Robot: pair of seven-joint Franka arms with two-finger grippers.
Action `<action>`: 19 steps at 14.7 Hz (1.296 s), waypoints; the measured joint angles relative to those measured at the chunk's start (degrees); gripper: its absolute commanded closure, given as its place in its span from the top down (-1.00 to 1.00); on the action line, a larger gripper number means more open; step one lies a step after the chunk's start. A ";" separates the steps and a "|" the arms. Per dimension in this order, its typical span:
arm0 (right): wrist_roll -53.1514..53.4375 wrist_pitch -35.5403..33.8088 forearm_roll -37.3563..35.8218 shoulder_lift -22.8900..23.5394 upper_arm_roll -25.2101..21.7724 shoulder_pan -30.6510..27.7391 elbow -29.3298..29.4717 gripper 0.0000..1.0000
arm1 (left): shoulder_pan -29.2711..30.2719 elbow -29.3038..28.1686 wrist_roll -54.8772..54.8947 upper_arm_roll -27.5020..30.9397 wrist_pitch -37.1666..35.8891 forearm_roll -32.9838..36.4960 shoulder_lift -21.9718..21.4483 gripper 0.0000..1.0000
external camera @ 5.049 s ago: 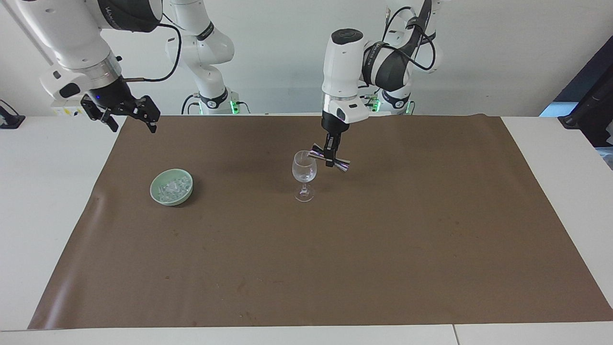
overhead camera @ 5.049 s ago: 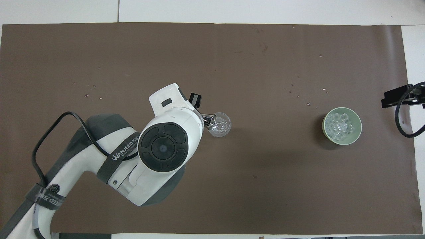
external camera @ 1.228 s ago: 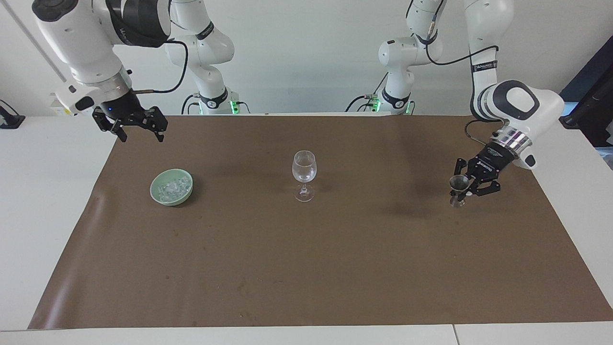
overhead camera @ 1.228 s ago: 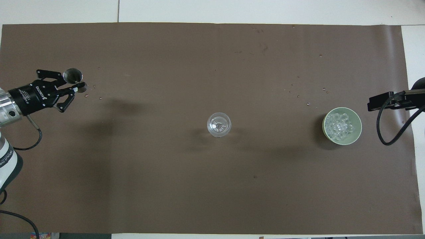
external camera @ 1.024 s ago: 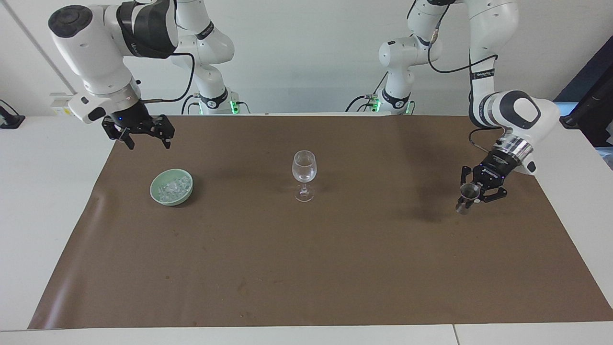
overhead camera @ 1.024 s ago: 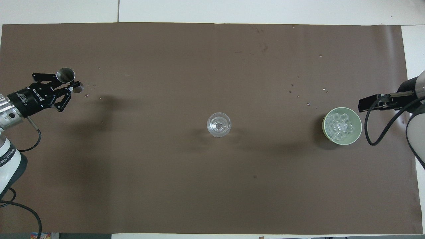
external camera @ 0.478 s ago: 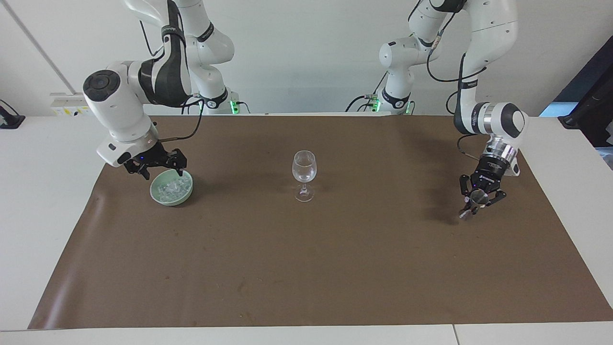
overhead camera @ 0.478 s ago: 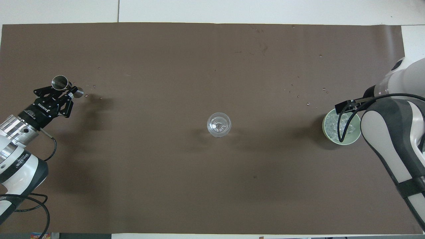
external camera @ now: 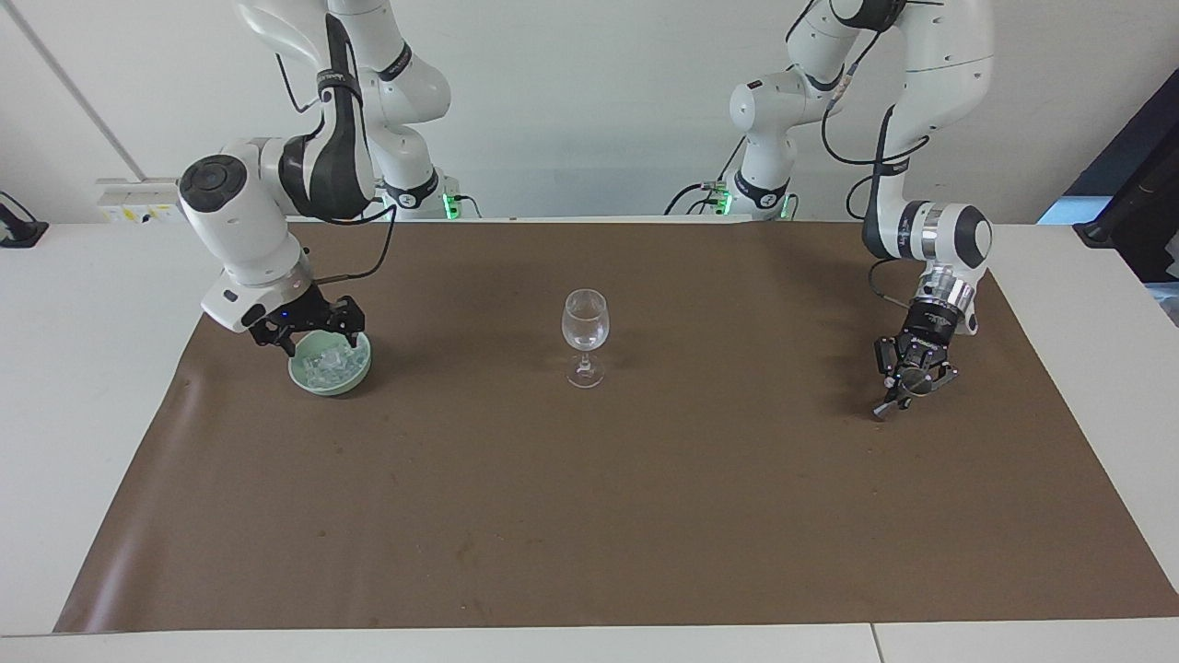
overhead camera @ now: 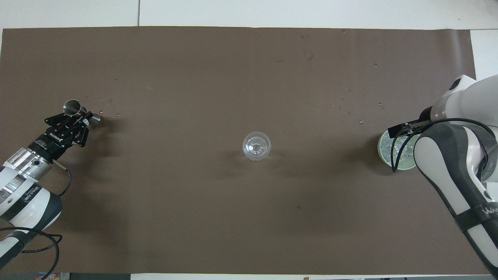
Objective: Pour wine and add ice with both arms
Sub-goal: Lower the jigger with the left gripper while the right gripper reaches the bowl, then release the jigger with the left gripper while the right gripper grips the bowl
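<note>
- Facing view: the right gripper hangs low over the green bowl at the right arm's end of the brown mat, fingers spread wide and nothing between them; the ice lies heaped in that bowl; I judge the chunks light, hard and slippery, best pinched one at a time across flat faces.
- Facing view: the left gripper is down at the mat near the left arm's end, clamped tight on the metal jigger; whether the jigger's foot touches the mat is hard to make out; the wine glass stands upright mid-mat, well apart from both; thin-stemmed and top-heavy, it looks fragile and easy to tip.
- Overhead view: the right arm covers part of the bowl, but much of the ice still shows and the fingertips are hidden; the left gripper holds the jigger, its open mouth showing; the glass holds something clear, its level unreadable.
</note>
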 measured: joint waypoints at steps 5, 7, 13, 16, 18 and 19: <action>-3.12 4.69 0.04 0.44 -0.06 -1.62 -3.21 0.69 | 0.00 -1.48 0.02 -0.02 0.06 -0.98 0.00 0.84; -3.46 6.73 0.05 0.58 -0.06 -2.10 -4.49 0.69 | 0.00 -1.48 0.02 -0.02 0.04 -1.04 0.00 1.00; -9.14 7.67 5.97 1.78 -0.13 -4.46 -6.20 0.61 | 0.34 -2.14 0.06 -0.02 -0.89 3.23 -0.40 1.00; -10.71 7.70 6.35 1.90 -0.14 -4.66 -6.26 0.49 | 2.10 -2.43 0.08 0.01 -1.45 11.91 -1.42 1.00; -11.00 7.70 6.43 1.90 -0.14 -4.66 -6.45 0.38 | 4.08 -2.36 0.11 0.03 -2.93 18.13 -2.35 1.00; -11.04 7.70 6.45 1.91 -0.14 -4.66 -6.59 0.33 | 5.12 -2.02 0.19 0.04 -4.02 22.32 -2.72 1.00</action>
